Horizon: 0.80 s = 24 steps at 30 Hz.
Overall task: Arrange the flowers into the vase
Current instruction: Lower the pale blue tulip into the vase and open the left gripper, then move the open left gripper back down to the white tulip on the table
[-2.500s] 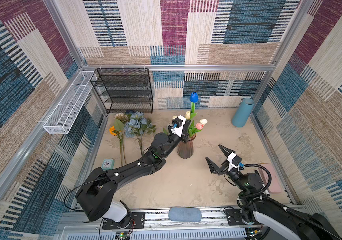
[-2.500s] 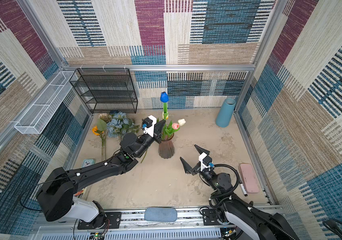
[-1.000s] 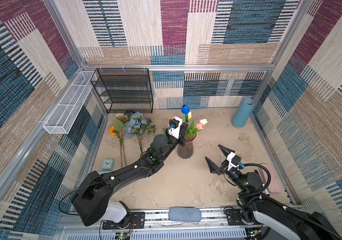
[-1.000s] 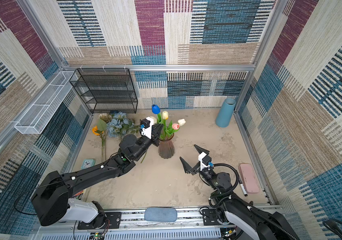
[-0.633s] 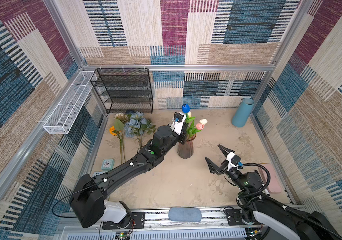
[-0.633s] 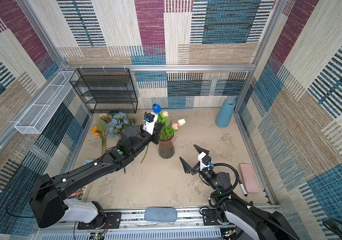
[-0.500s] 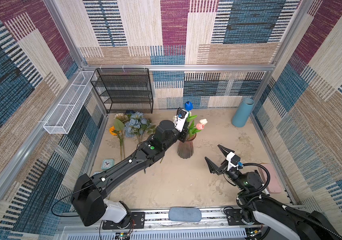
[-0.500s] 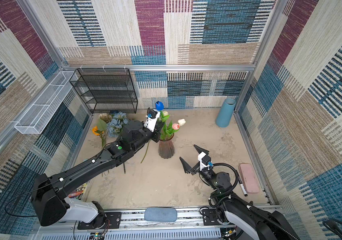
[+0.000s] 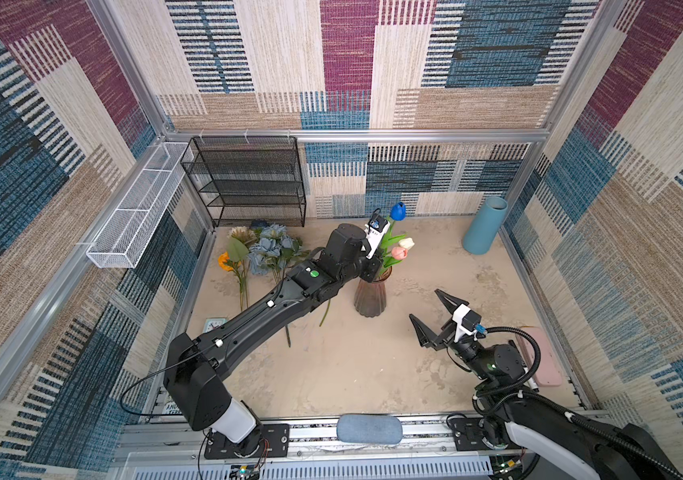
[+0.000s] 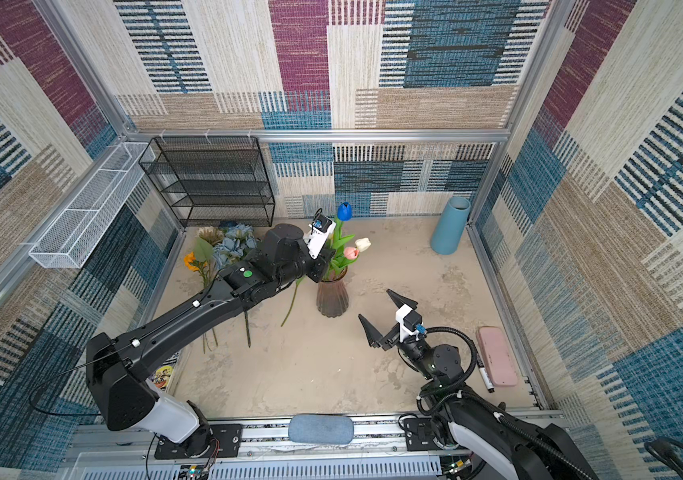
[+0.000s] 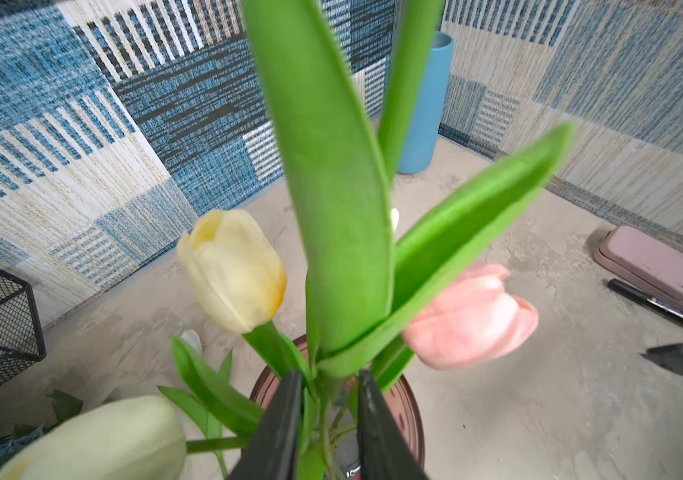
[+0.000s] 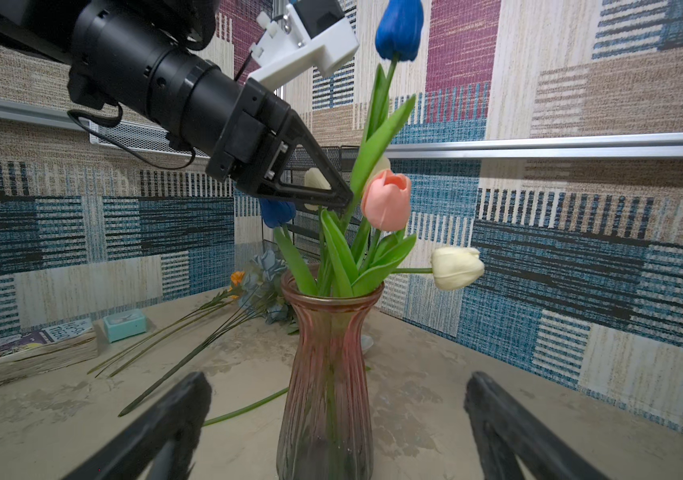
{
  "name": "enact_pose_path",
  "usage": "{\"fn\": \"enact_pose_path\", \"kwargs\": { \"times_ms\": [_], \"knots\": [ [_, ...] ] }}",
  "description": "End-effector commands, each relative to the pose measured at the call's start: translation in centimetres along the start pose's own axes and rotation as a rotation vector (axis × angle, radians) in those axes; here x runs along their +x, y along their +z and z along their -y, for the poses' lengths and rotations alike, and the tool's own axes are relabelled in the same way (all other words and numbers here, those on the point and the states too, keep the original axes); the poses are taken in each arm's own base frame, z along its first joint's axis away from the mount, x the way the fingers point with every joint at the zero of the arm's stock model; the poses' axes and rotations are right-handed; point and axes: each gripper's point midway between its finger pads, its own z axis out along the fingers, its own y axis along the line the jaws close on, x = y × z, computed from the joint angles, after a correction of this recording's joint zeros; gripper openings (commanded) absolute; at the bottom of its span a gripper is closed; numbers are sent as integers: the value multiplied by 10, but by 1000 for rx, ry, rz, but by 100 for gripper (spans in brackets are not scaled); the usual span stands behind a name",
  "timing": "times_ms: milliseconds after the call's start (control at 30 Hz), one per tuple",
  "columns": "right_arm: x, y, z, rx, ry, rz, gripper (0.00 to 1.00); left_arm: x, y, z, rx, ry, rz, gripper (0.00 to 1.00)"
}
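My left claw [image 11: 329, 378] sits just above the mouth of the vase [image 9: 369, 297], jaws narrowly apart on either side of the stem of the blue tulip [image 9: 398, 211]. I cannot tell whether they pinch it. Holding so low, I judge, steadies the stem upright beside the pink tulip [image 9: 398, 252]. More flowers [image 9: 267, 253] lie on the tabletop [image 9: 373, 374] at the vase's 9 o'clock. My right claw [image 9: 425, 304] gapes empty at 4 o'clock, out of the way.

The sandy tabletop [image 9: 352, 365] is carrying a pink glass vase [image 9: 369, 297] mid-table. Loose flowers [image 9: 267, 253] and a teal clock [image 9: 215, 325] are lying left. A wire rack [image 9: 248, 183] and blue cylinder [image 9: 484, 226] are standing behind, and a pink case [image 9: 539, 357] and marker [image 10: 484, 376] are lying right.
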Motion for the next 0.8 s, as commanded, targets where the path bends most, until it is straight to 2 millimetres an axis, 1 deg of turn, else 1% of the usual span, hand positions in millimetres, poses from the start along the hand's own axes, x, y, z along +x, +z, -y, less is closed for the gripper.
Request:
{"fn": "enact_pose_path", "kwargs": {
  "times_ms": [0,33,67,233,267,367,467,533,567,600,667,700,767],
  "knots": [
    [-7,2,0,-3,-1,22,99,-1,-6,0,5,19,-8,30],
    [-7,2,0,-3,-1,22,99,-4,-8,-1,5,21,-1,34],
    [-6,2,0,-3,0,19,99,-6,-12,-1,3,22,5,35],
    [-6,2,0,-4,0,17,99,-11,-28,-11,-31,22,26,35],
    [-6,2,0,-3,0,17,99,-12,-34,-14,-40,15,28,36],
    [-5,2,0,-2,-1,16,99,-20,-57,-27,-72,-28,68,35],
    [-5,3,0,-5,1,14,99,-31,-92,-43,-101,-87,152,36],
    [-5,3,-1,-6,1,13,99,-28,-112,-65,-186,-145,176,48],
    [-5,3,-1,-11,1,15,99,-19,-120,-83,-246,-193,164,51],
    [-5,3,-2,-12,2,15,99,-4,-125,-103,-300,-254,134,51],
    [-5,3,-2,-14,4,17,99,30,-132,-138,-382,-394,71,50],
    [-6,3,-2,-14,5,20,99,50,-130,-152,-397,-456,39,50],
    [-6,3,-2,-14,5,20,99,88,-122,-170,-435,-522,-35,49]
  ]
}}
